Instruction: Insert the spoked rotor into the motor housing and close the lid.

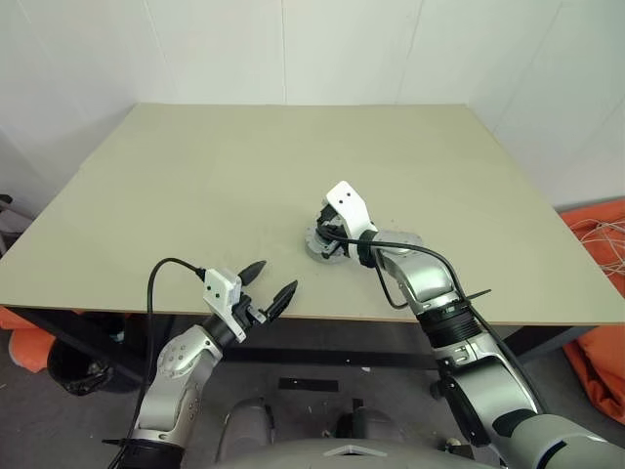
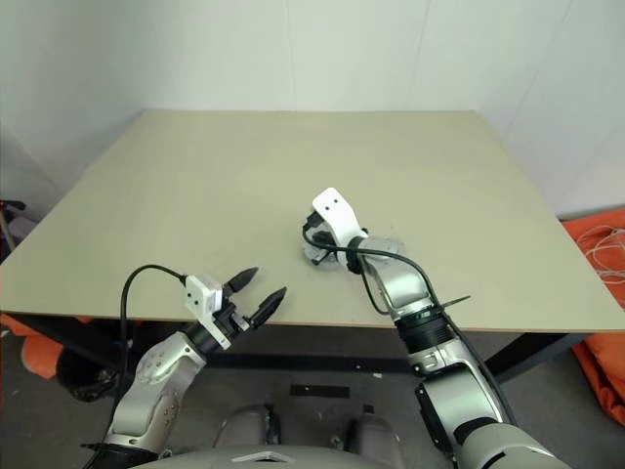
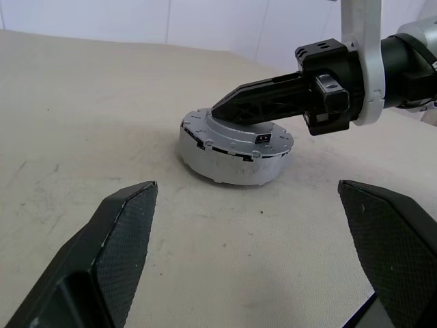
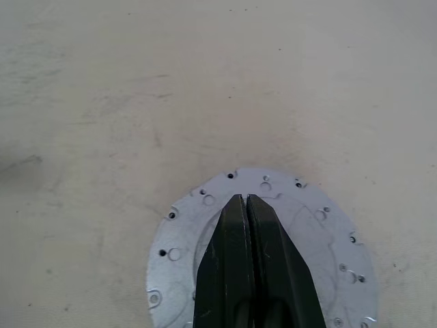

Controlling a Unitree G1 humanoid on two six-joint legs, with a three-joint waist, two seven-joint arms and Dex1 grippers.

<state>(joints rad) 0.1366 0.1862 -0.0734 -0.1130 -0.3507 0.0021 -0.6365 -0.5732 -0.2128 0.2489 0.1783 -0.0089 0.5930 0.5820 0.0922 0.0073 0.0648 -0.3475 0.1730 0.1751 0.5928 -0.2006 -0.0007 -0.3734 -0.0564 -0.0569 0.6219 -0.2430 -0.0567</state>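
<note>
Spread left fingers [image 1: 270, 292] hover level; closed right fingers [image 3: 235, 109] angle onto lid [image 3: 235, 140].

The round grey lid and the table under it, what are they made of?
The lid looks like metal: dull silvery grey, with small drilled holes and a notched rim. The table has a matte beige top with faint scuffs, maybe laminate or painted board; I can't tell which.
</note>
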